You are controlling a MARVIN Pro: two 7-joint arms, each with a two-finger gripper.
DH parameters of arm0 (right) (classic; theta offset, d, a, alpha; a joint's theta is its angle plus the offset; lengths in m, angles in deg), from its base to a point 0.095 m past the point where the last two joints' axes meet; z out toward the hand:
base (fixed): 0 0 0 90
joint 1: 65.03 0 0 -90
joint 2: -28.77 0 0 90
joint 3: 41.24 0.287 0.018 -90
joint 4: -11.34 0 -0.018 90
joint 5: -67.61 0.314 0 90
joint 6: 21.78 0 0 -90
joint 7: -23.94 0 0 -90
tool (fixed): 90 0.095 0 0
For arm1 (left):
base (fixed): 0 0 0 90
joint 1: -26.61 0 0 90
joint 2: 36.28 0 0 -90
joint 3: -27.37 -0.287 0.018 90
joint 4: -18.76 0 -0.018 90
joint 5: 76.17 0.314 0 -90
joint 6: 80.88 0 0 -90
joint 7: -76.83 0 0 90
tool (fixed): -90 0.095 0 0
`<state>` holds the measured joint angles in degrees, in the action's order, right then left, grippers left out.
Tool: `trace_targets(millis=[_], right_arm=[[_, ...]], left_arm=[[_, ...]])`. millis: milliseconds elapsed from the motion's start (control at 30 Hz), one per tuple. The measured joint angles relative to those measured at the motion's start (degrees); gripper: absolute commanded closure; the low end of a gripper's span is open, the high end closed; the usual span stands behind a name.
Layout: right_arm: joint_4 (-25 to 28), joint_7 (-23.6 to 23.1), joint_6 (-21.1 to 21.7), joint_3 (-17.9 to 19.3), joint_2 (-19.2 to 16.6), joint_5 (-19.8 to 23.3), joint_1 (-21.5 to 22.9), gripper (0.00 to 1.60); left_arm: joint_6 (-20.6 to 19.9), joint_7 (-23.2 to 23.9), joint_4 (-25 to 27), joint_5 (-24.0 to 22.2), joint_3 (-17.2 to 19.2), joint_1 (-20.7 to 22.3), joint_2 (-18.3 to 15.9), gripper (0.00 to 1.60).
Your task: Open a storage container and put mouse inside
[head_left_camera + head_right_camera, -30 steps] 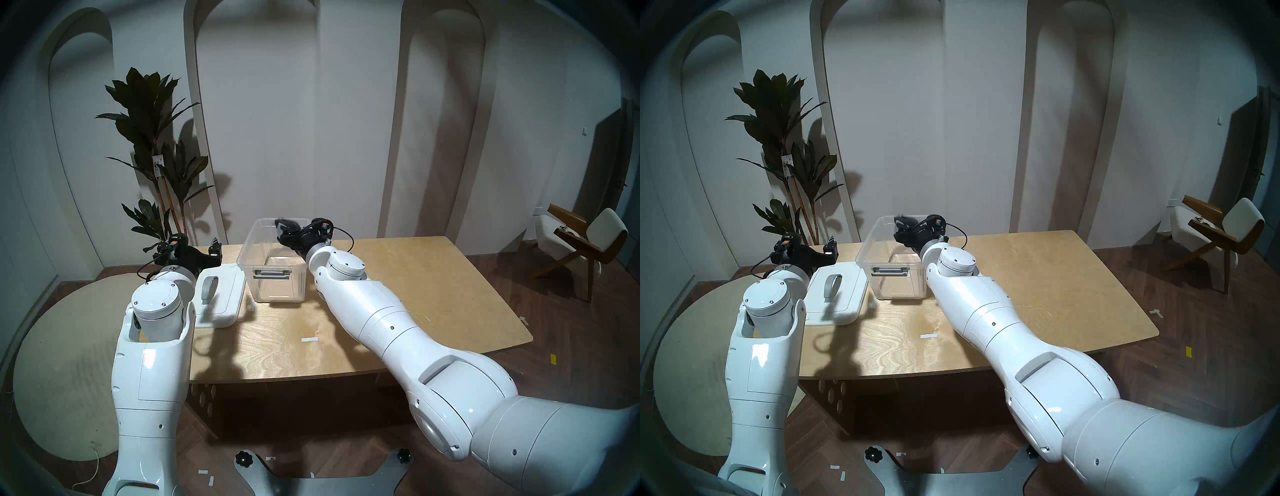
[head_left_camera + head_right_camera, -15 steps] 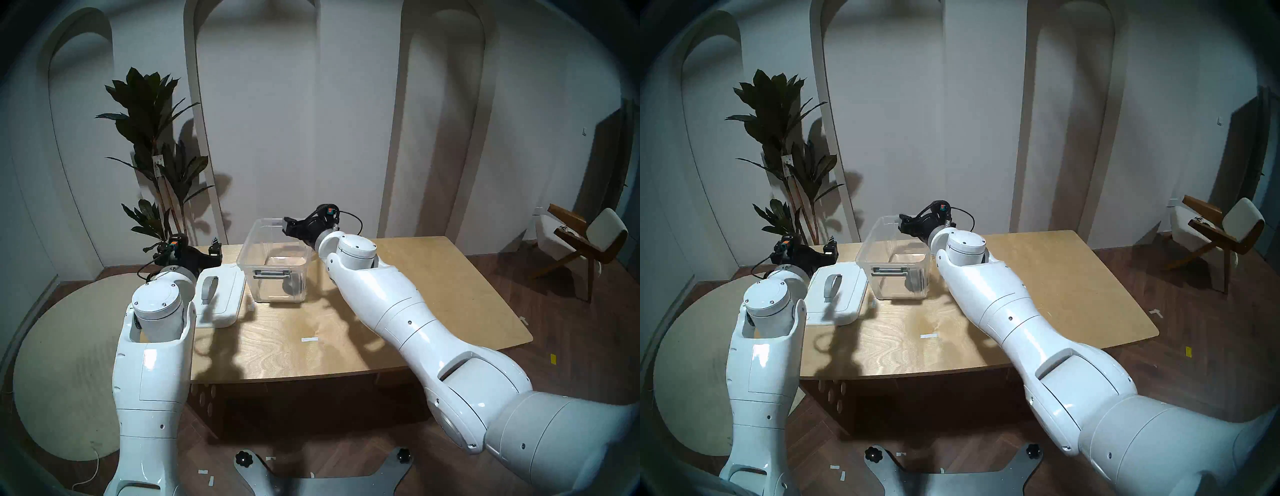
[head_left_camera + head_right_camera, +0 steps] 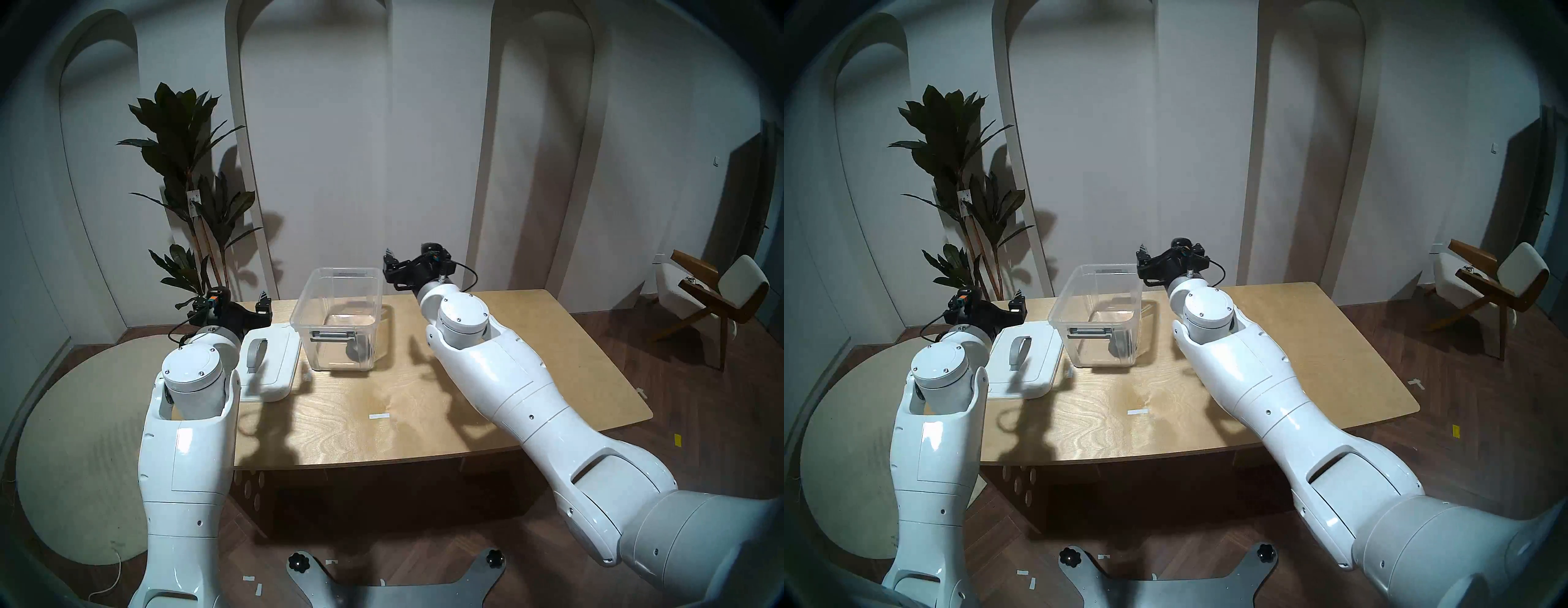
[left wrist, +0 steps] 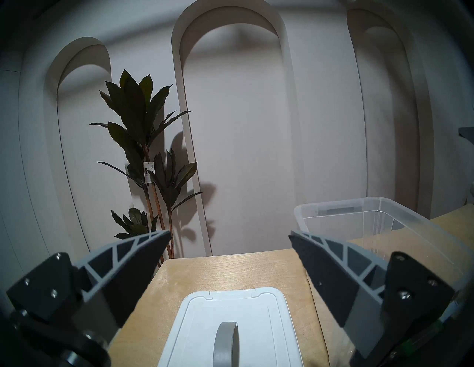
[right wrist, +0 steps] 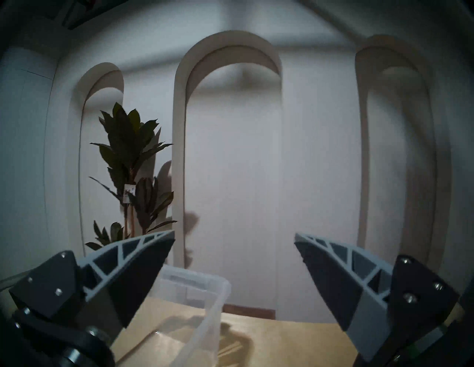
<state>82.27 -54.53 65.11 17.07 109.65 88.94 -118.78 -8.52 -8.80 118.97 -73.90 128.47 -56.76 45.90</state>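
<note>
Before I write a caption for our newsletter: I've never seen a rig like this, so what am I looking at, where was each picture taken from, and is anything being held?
This is a two-armed white robot at a wooden table. The two wide pictures come from cameras on its head and look down over both arms. The other two come from cameras on each wrist, with that arm's two grey fingers at the bottom corners.

On the table stands a clear plastic tub with its lid off. The white lid, with a grey handle, lies flat beside it on the robot's left. A dark rounded thing lying in the tub is the mouse, blurred through the wall.

Nothing is held. The left end effector hangs open above the lid, and the right end effector is open, just right of the tub and above its rim.
</note>
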Motion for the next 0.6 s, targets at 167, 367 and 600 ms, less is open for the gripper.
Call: trace_targets(millis=[167, 367, 600], right_arm=[[3.6, 2.7, -3.7, 1.7, -2.7, -2.0, -2.3, 0.0], [7.6, 4.2, -5.5, 3.1, -5.0, -2.6, -5.1, 0.0], [12.2, 5.5, -6.2, 5.1, -7.1, -1.4, -9.3, 0.0]], left_arm=[[0.0, 0.0, 0.0, 0.1, 0.0, 0.0, 0.1, 0.0], [0.0, 0.1, 0.0, 0.2, 0.1, 0.0, 0.2, 0.0], [0.0, 0.2, 0.0, 0.3, 0.2, 0.0, 0.3, 0.0]])
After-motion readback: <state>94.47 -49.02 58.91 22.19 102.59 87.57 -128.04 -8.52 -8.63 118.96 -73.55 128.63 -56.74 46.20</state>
